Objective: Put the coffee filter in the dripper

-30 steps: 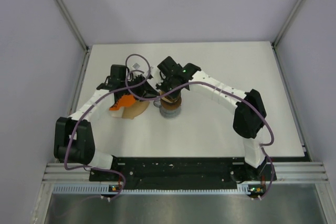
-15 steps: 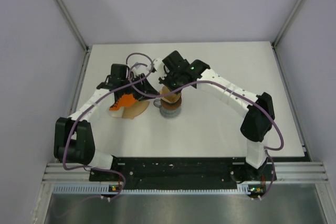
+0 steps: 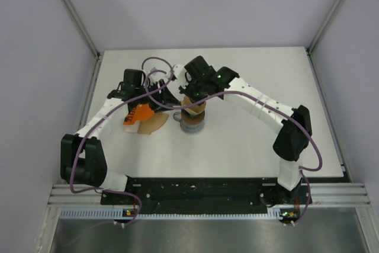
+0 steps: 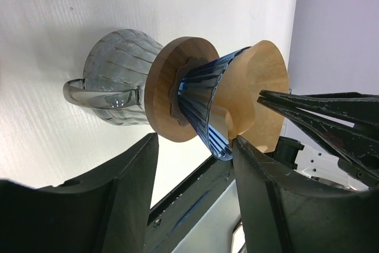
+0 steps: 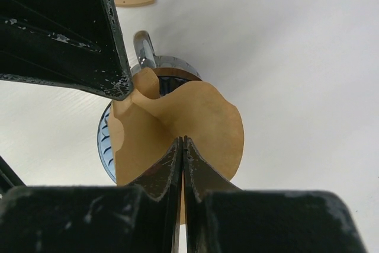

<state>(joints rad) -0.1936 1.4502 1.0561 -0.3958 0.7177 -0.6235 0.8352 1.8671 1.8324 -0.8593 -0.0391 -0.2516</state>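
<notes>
While the coffee filter (image 4: 266,66) is already in the dripper (image 4: 201,96), it sits high and lopsided, with one flap folded over the blue rim, so the step in hand looks like seating, not carrying. The right tool (image 5: 182,141) is pinched fully together, its tips at the paper's inside (whether any paper is nipped I cannot tell). A gentle press straight down the cone's axis should spread the paper evenly on the ribs. The left tool (image 4: 195,140) is about half open at the dripper's near side, one fingertip by the rim, gripping nothing. Dripper, wooden ring (image 4: 166,90) and mug (image 4: 115,66) stack on the bench (image 4: 47,22), so a sideways shove could topple them
</notes>
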